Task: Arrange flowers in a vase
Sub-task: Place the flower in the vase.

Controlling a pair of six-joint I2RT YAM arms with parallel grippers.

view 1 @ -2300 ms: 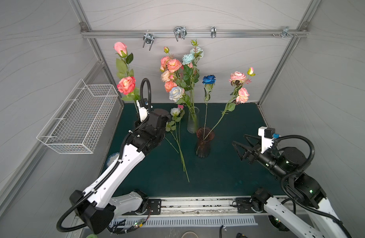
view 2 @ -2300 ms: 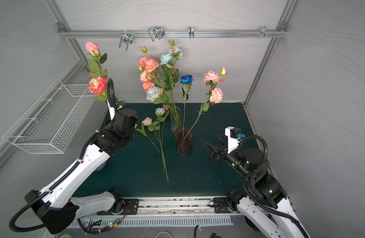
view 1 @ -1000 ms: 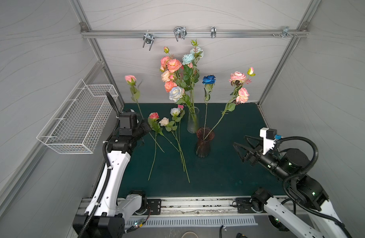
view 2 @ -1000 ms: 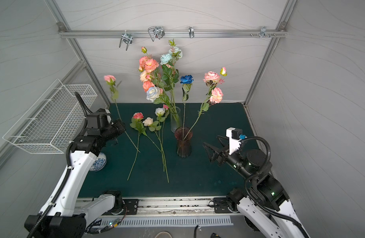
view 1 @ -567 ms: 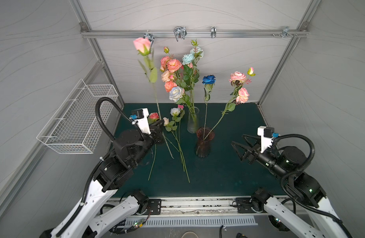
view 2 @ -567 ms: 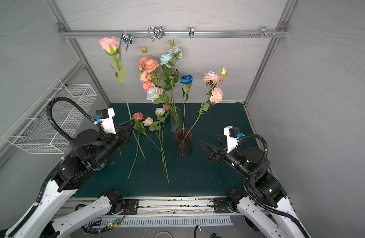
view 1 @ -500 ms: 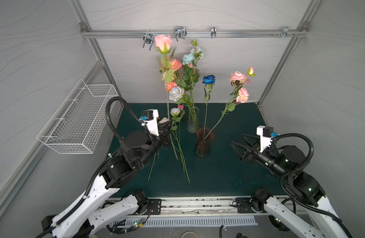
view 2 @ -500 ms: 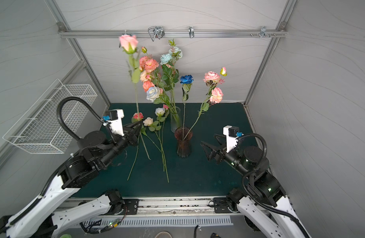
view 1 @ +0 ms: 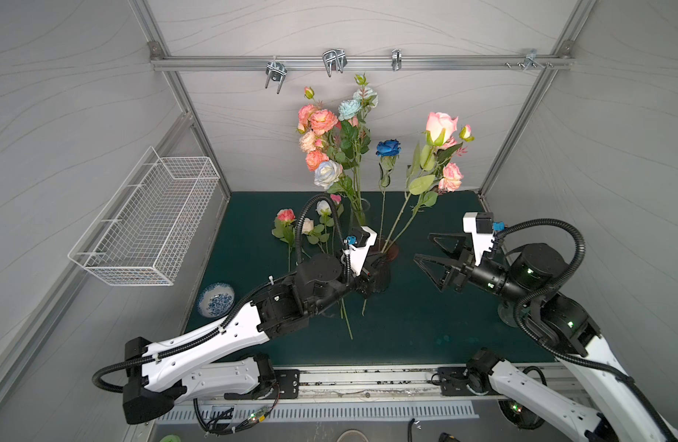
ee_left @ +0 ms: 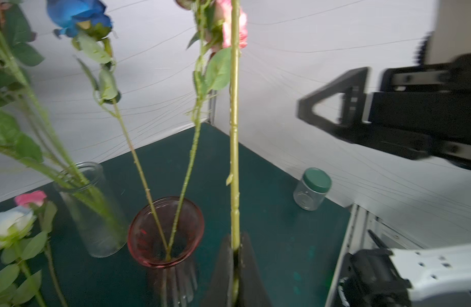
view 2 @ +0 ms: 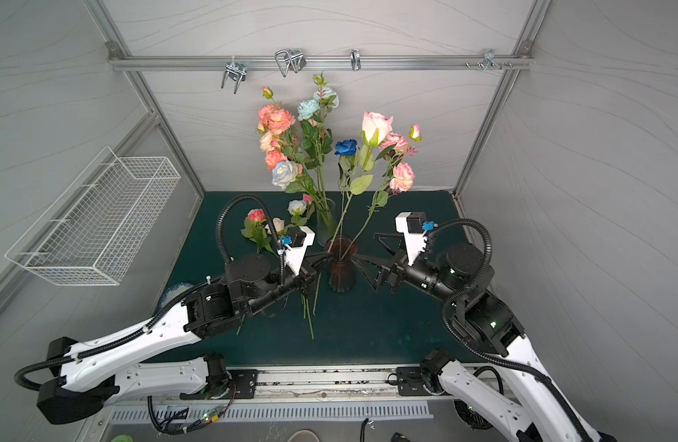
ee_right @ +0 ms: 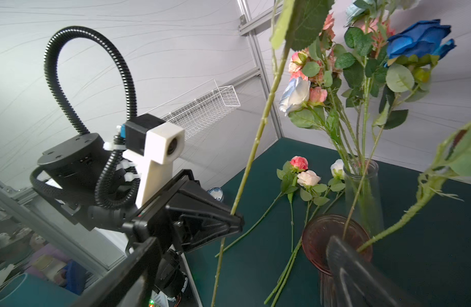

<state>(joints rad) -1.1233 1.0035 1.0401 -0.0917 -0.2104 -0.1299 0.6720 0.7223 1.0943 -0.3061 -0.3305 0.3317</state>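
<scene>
Left wrist view: we see the left gripper (ee_left: pixel 235 268) clamped low on the upright pink rose (ee_left: pixel 234 133), just beside the red vase (ee_left: pixel 173 284). In a top view the vase mouth lies at 3 o'clock from it, with the right gripper (view 2: pixel 364 245) spread wide beyond. Half a second ago the rose stood toward 9 o'clock, over the loose flowers (view 2: pixel 276 225).

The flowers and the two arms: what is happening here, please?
The left tool is shut on the long green stem of a pink rose, held roughly upright beside the ribbed reddish glass vase, not yet in it. That vase already holds a deep blue rose and a pink-flowered stem. The right tool hovers open at the vase's other side, holding nothing.
</scene>
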